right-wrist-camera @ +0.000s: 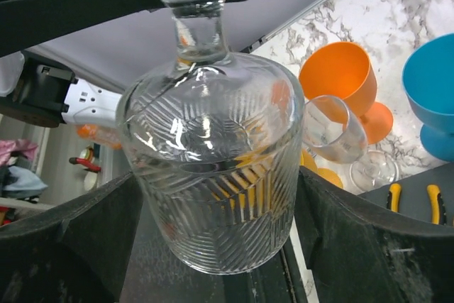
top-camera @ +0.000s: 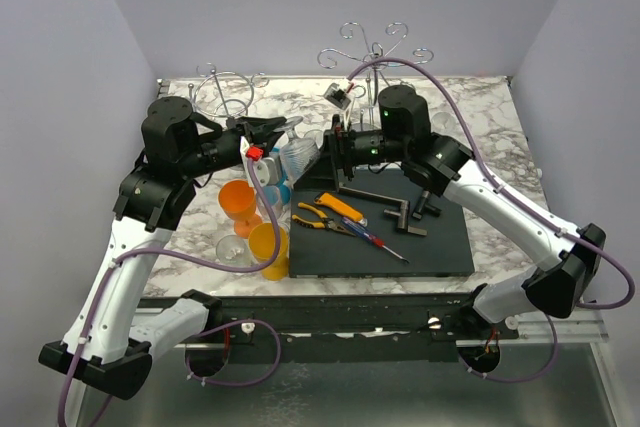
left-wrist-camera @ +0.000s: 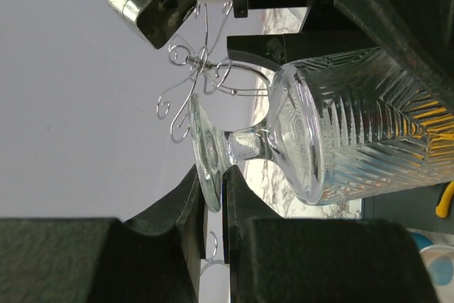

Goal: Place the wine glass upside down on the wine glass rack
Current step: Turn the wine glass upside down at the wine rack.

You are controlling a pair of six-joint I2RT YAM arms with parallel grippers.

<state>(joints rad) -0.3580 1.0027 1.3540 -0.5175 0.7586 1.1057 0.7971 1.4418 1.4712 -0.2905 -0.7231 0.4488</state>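
- Up between the two arms, the ribbed wine glass (right-wrist-camera: 213,161) hangs upside down at a tilt, with the left gripper (left-wrist-camera: 211,191) pinching just the thin rim of its foot.
- The right gripper (right-wrist-camera: 213,235) straddles the bowl, jaws spread wide. Can't tell if the pads touch it.
- Risk: slick glass slips in the handover, or a hard squeeze cracks it.
- The wire wine glass rack (top-camera: 374,55) stands well behind, and the foot could clip a hook going in.

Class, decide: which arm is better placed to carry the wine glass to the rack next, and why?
Right. The right hand straddles the wine glass bowl, leaving its foot free for the rack; the left hand pinches that foot.
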